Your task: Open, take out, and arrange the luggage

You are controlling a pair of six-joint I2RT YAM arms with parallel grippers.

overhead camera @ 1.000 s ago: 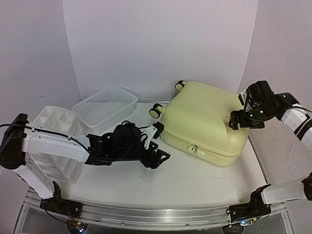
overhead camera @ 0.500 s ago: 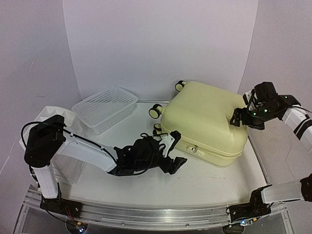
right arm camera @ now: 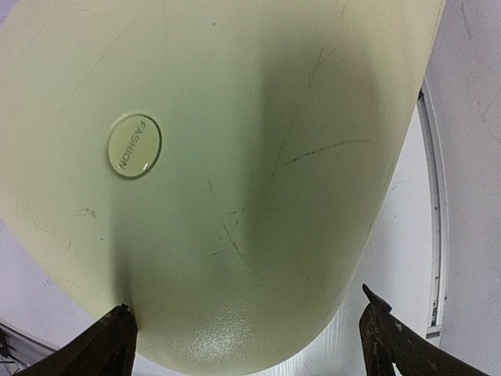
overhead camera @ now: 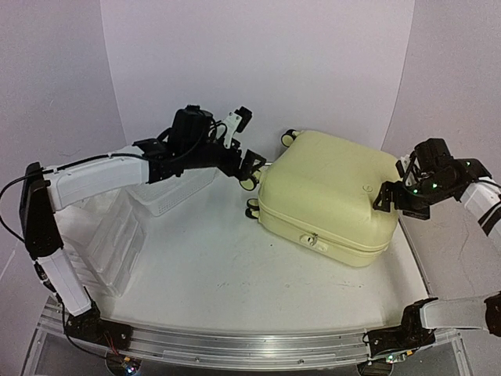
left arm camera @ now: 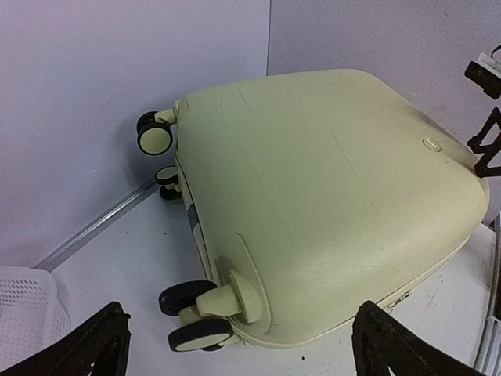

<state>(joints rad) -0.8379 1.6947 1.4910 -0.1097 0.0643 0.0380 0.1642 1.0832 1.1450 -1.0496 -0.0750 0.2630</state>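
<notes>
Pale yellow hard-shell luggage (overhead camera: 325, 196) lies flat and closed on the table (overhead camera: 211, 274), right of centre, with caster wheels (overhead camera: 250, 178) at its far-left end and the seam facing the near edge. Left gripper (overhead camera: 246, 139) is raised by the wheel end, jaws spread wide, nothing in them. Right gripper (right arm camera: 243, 309) is also wide, fingers straddling the shell's right rounded corner; contact or not, can't tell. Handling guess: the shell is stiff, smooth and domed, so pads will likely slip on the broad face, and it's far too big to span. Weight unknown, contents hidden. Best purchase looks like the small fitting (overhead camera: 313, 241) on the near seam, probably the zip pulls, with the other arm bracing a corner. Basket (overhead camera: 176, 192) and organizer (overhead camera: 109, 243) sit well left of it.
</notes>
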